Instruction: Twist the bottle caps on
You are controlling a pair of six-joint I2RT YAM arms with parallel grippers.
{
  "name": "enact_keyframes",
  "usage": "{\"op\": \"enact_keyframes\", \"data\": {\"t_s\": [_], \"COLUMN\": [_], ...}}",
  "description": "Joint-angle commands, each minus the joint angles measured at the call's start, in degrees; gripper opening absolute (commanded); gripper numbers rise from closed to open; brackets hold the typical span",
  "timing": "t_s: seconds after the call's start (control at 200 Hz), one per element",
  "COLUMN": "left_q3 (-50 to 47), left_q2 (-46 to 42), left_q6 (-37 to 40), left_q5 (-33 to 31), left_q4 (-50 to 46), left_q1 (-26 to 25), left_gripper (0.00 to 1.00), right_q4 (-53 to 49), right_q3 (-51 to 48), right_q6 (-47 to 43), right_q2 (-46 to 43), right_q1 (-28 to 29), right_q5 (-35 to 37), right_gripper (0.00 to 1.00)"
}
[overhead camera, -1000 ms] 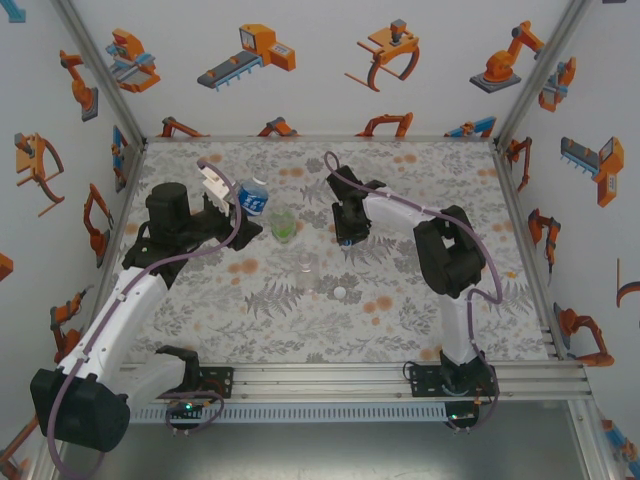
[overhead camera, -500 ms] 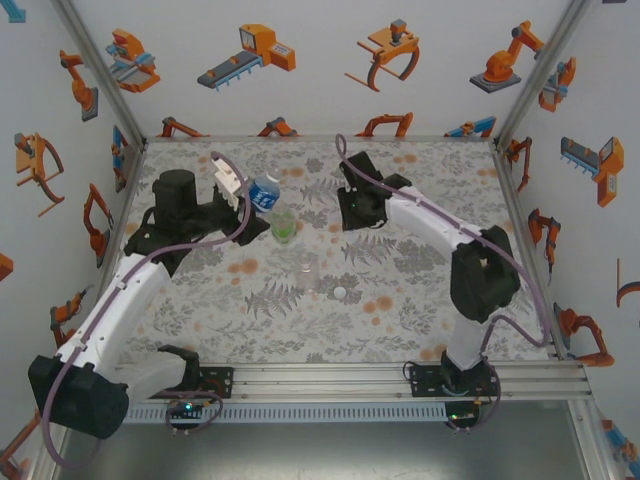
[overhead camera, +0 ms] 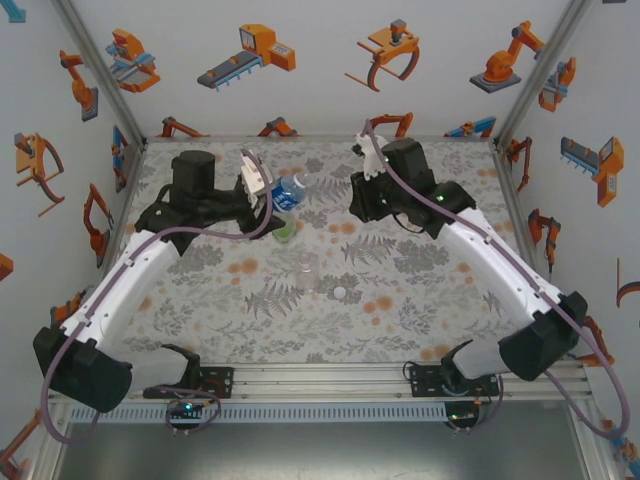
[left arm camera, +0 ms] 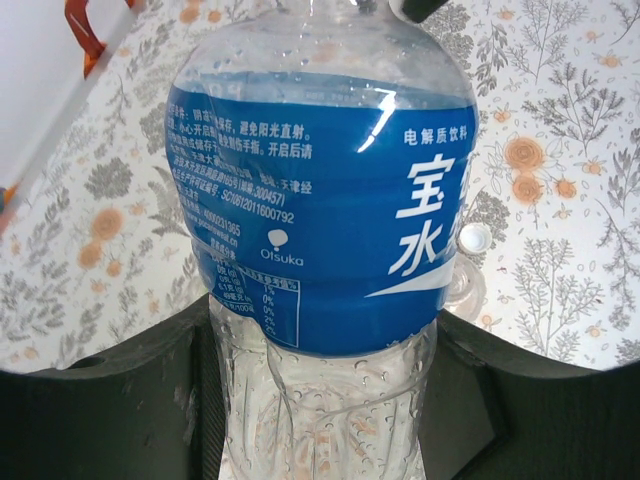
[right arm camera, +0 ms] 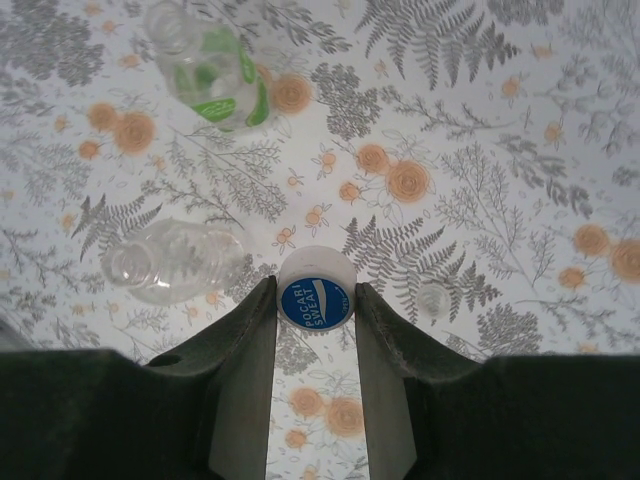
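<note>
A: Where is the small round white screw cap with the blue printed top (right arm camera: 314,298)?

B: Pinched by its rim between the fingers of the right tool (right arm camera: 315,312), jaws narrow on it, held clear above the flower-patterned worktop (right arm camera: 480,150)

A: And the bottle it goes on?

B: I take it to be the transparent plastic bottle with the blue label (left arm camera: 320,210); the left tool (left arm camera: 325,345) is closed on its lower body, holding it up off the worktop

A: Which way does it lie from the cap?

B: Seen from above, to the cap's left, the two tools facing each other across a gap. The bottle's long axis seems to run out along the left tool, neck leading toward the right arm; the mouth is cut off at the frame edge, so its squareness to the cap I cannot tell

A: What does that ask?

B: By my guess, turning the cap's open side onto that axis. The green-tinted transparent plastic bottle (right arm camera: 212,72), the plain clear plastic bottle (right arm camera: 170,262) and a loose small white round cap (right arm camera: 432,297) sit on the worktop below, apart from both tools
</note>
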Motion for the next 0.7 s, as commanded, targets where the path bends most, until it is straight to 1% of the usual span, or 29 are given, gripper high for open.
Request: {"op": "enact_keyframes", "data": {"t_s": [0.0, 0.025, 0.1, 0.195, 0.325, 0.466, 0.606, 0.691], "left_q3": [3.1, 3.3, 2.5, 0.1, -0.9, -2.8, -4.5, -4.8], "left_q2": [1.2, 1.5, 1.9, 1.8, 2.7, 1.9, 0.9, 0.7], "left_q6": [5.8, 7.0, 13.7, 19.6, 22.5, 26.6, 26.2, 25.8], "left_q5": [2.9, 2.4, 2.4, 0.6, -0.6, -1.8, -2.6, -2.4], "left_q4": [-2.0, -2.6, -4.2, -4.1, -4.6, -5.4, -5.1, -5.1], "left_q1": [-1.6, -2.1, -3.5, -5.9, -7.2, -8.2, -8.7, -9.1], "left_gripper": [0.0, 0.0, 0.0, 0.0, 0.0, 0.0, 0.0, 0.0], "right_q4": [2.8, 4.0, 6.8, 7.5, 8.5, 12.6, 16.0, 17.2], "right_q3": [-3.5, -4.7, -7.8, -8.7, -10.0, -12.8, -14.4, -14.4], "right_q6": [-8.6, -10.0, -12.8, -14.5, -17.5, -19.2, -18.9, -18.0], "right_q2": [-6.1, -7.6, -11.4, -14.0, -15.9, -18.8, -20.1, -19.7], "right_q1": [0.3, 0.3, 0.3, 0.3, 0.6, 0.9, 1.0, 1.5], "right_q5": [-6.2, -7.3, -9.4, -12.1, -18.6, -23.9, -29.0, -30.7], "right_gripper": [0.19, 0.18, 0.16, 0.16, 0.13, 0.11, 0.09, 0.08]}}
